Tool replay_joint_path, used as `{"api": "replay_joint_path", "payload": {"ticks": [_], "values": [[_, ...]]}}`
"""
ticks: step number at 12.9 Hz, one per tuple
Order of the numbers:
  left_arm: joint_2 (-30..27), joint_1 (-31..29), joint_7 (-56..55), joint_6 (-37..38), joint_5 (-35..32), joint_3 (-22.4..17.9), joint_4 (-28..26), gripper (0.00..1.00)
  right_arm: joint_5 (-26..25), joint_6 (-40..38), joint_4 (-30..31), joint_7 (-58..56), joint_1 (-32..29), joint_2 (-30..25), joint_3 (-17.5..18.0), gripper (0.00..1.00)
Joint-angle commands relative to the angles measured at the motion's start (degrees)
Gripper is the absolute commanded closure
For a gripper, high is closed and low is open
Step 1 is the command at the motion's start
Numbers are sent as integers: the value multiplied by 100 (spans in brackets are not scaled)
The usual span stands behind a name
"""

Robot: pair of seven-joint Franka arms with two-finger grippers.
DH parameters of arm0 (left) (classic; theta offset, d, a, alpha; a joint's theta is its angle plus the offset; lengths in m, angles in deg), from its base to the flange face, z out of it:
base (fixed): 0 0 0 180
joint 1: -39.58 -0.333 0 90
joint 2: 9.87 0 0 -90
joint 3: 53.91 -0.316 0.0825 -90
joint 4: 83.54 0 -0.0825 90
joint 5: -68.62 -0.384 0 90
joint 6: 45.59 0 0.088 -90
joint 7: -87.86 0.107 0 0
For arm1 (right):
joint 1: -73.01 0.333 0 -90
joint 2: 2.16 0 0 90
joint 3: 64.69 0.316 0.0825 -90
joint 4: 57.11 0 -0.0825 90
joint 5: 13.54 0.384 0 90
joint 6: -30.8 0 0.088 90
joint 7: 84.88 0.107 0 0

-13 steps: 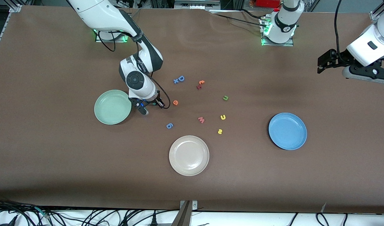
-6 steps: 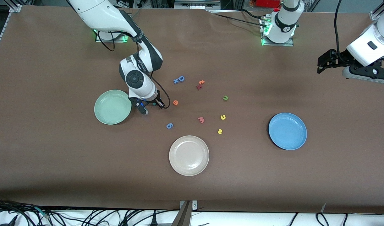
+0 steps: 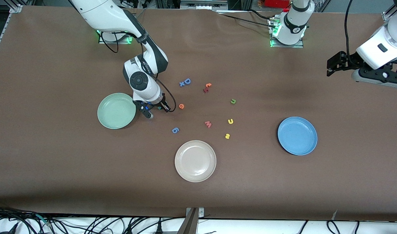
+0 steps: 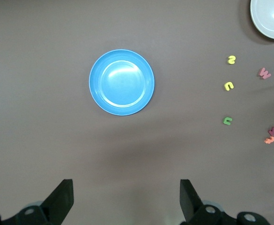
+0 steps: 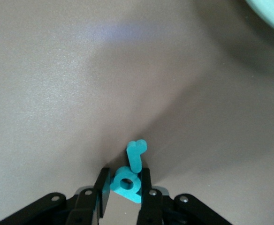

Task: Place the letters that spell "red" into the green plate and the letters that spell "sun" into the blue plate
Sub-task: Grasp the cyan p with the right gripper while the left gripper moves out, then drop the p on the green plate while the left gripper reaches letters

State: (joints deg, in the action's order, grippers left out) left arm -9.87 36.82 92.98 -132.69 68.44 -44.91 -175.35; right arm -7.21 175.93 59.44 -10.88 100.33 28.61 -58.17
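The right claw (image 5: 123, 190) is sitting low on the counter (image 3: 283, 195) just beside the green plate (image 3: 116, 110), toward the left arm's end of it, with its fingers (image 5: 102, 187) pinching in on the teal "d" (image 5: 126, 184). The teal "r" (image 5: 136, 154) is standing just beside the "d", touching it or nearly so, outside the fingers. The grip looks about made but perhaps not yet firm. To do this well, it should be finishing the squeeze squarely on the "d" before lifting, rising straight so the "r" is not dragged along, then carrying across the rim and releasing low over the plate.

The right arm is reaching down from its base, wrist bent steeply so the claw is pointing at the counter. The orange "e" (image 3: 181, 106) is lying near the claw, toward the left arm's end. The yellow "s" (image 3: 227, 136), yellow "u" (image 3: 230, 121) and olive "n" (image 3: 233, 101) are lying between the claw and the blue plate (image 3: 297, 136), which is holding nothing.

The left claw (image 4: 125, 199) is waiting high over the left arm's end of the counter, fingers spread apart and empty.
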Motion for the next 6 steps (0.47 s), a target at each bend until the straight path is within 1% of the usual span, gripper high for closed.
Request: {"api": "replay_joint_path", "payload": {"ticks": [1,2,4,5,6], "values": [[228,65,59,43,44,137,146,0,87,139,104,19,37,-35,-10,92],[377,65,50,43,53,181,146,0,87,-96,87,53,37,-228,-1,92],[693,100,59,17,132,217,146,0,87,-903,-132,124,37,-580,-1,92],[869,170,59,-113,185,225,146,0,87,-1299,-281,124,28,-712,-10,92],[1088,249,59,-411,263,234,94,0,87,-1651,-430,107,19,-809,-27,92]]}}
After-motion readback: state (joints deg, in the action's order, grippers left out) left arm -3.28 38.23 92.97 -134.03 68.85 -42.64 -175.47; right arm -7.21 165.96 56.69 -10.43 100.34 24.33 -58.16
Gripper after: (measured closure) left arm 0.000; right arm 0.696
